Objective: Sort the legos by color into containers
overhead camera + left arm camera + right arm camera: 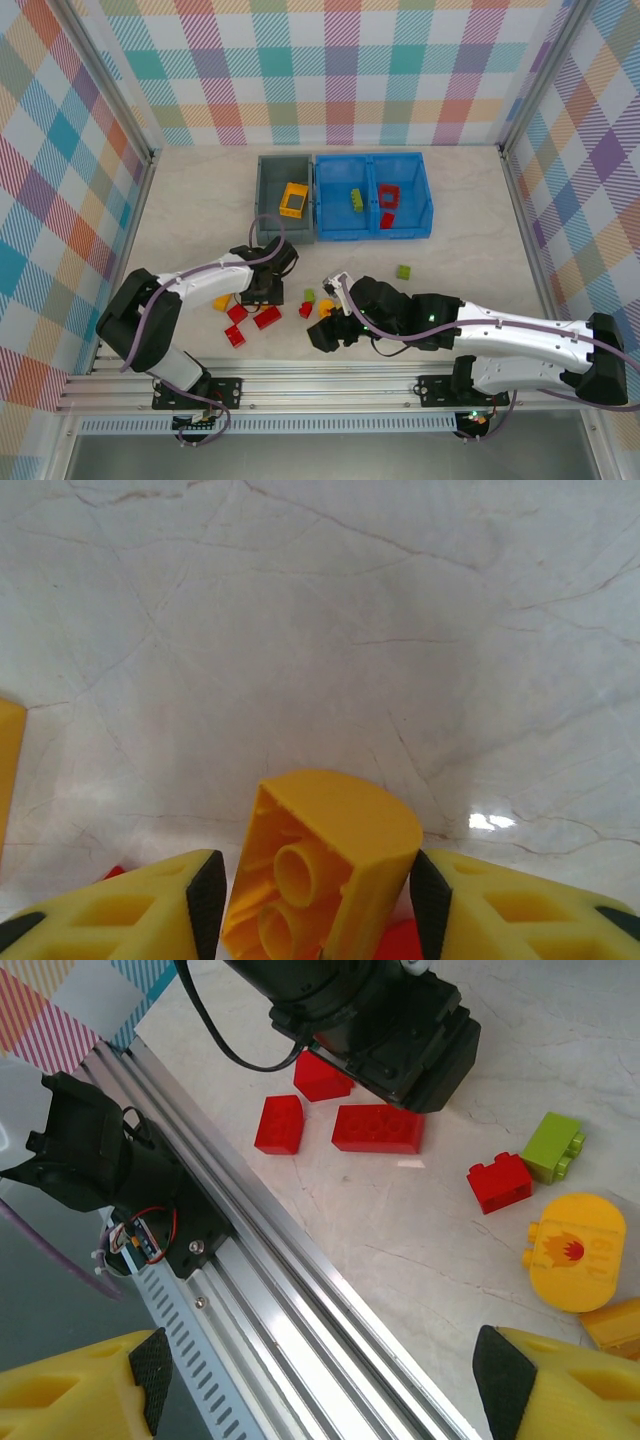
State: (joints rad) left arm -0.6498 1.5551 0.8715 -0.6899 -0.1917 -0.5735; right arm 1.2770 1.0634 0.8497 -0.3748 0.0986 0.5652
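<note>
In the left wrist view my left gripper is closing on a yellow brick, tilted so its hollow underside shows. From above, that gripper sits low among loose red bricks and a yellow one. My right gripper hangs open and holds nothing, and in its wrist view its jaws stand wide over the front rail. Nearby lie a round yellow piece, a red brick and a green brick. The grey bin holds a yellow brick. The blue bin holds a green brick and red pieces.
An aluminium rail runs along the table's near edge, right under my right gripper. A lone green brick lies behind the right arm. Plaid walls close in the table on three sides.
</note>
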